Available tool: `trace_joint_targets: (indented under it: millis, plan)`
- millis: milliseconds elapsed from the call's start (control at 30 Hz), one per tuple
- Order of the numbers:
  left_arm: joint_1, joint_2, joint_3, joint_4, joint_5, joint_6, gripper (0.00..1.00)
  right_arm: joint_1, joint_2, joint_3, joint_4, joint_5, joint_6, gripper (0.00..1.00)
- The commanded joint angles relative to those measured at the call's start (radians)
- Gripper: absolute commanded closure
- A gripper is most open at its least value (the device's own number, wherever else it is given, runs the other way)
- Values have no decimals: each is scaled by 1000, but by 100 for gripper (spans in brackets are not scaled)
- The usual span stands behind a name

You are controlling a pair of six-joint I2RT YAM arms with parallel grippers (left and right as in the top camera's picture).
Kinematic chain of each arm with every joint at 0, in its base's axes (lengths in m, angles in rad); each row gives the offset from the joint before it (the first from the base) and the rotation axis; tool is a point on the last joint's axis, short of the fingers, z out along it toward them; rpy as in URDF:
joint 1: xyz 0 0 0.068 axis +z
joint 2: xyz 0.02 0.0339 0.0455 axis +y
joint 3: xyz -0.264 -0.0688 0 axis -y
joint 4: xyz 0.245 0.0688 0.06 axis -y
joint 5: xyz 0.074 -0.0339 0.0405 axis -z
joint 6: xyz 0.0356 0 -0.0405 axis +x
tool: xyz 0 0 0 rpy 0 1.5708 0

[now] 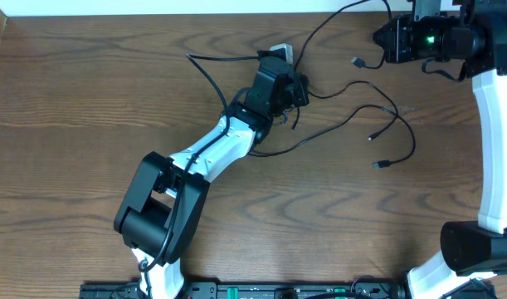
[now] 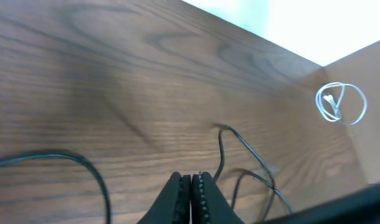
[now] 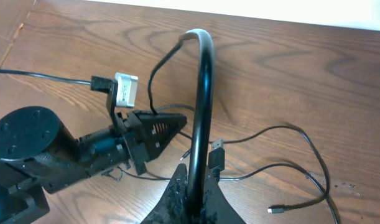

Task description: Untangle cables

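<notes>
Both hands are closed, the left hand and the right hand, above black cables spread on the wooden desk.

From overhead, the left hand is at the tangle in the upper middle of the desk, just below its own grey wrist camera. Loose strands run out to its right and end in small plugs, and the right hand is near the far right corner. In the left wrist view, the left fingers are pressed together. A thin black cord passes just beside the tips, and I cannot tell if anything is caught between them. A small white coiled cord shows at the far right. In the right wrist view, the right hand is clamped on an arched black strand that rises from between its fingers, with a USB plug just beside it.
</notes>
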Motion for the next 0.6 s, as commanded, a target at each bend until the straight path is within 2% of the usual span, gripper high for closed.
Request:
trace_joint_targets:
  millis: [0, 267, 567]
  plan:
    - [48, -27, 6, -2, -41, 57, 92, -24, -19, 6, -8, -1, -24, 99]
    - [137, -312, 11, 6, 85, 60, 93, -61, 3, 6, -6, 2, -24, 99]
    - [138, -517, 11, 13, 83, 60, 93, -58, 82, 6, -19, -19, -27, 99]
